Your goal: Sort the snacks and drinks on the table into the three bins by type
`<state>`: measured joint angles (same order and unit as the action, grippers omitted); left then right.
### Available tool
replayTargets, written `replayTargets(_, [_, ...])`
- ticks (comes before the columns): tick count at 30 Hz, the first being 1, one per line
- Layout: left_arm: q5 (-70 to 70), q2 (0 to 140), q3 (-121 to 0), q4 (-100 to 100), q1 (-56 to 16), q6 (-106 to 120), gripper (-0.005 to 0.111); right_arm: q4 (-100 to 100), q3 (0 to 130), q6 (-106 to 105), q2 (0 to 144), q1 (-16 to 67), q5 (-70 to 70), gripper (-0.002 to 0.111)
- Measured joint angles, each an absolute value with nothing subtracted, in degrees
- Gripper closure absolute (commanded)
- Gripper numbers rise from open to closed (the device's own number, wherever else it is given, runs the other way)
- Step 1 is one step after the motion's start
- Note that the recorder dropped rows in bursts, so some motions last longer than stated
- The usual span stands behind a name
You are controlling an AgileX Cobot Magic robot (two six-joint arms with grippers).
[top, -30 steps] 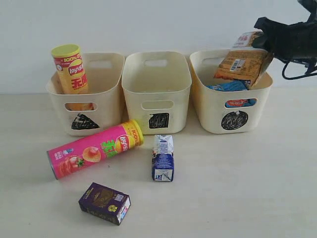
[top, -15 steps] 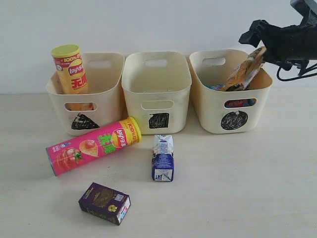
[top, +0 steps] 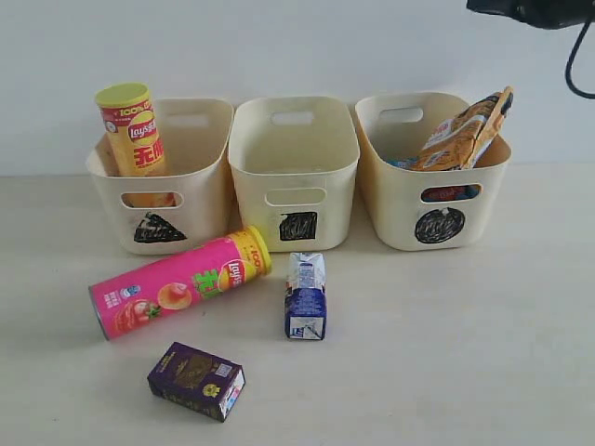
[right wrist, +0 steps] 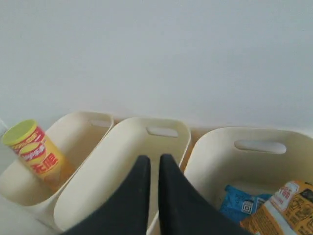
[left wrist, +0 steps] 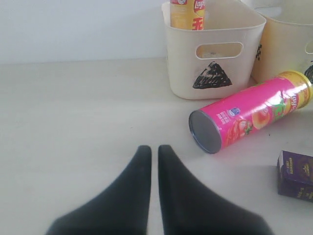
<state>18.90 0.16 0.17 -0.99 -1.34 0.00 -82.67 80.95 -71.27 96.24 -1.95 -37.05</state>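
At 2 o'clock of the exterior view the crinkly orange noodle packet [top: 465, 135] leans on the rim of the cream plastic bin marked with a black circle [top: 437, 200], and my right gripper [right wrist: 151, 159] hangs well above it, its fingers closed together on nothing. On the pale beige table [top: 446, 353] the pink Lay's chip tube [top: 177, 282] lies on its side at 9 o'clock from the small blue and white carton [top: 306, 295], with the dark purple carton [top: 196, 381] at about 8 o'clock. My left gripper [left wrist: 154, 149] is low over the table, also closed and empty.
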Motion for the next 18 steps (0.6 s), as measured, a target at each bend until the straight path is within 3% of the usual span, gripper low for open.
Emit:
replayTargets(3, [18.9, 0.16, 0.17, -0.99, -1.34, 0.0, 0.102, -79.71, 76.08, -69.83, 93.13, -1.95, -35.61, 0.107])
replayTargets(14, [18.9, 0.16, 0.17, -0.99, -1.34, 0.0, 0.102, -92.08, 51.24, -77.25, 79.46, 2.36, 4.83, 0.107])
replayTargets(18, [18.9, 0.16, 0.17, -1.11, -1.34, 0.0, 0.102, -81.27, 48.15, -64.99, 77.95, 6.81, 14.6, 0.107])
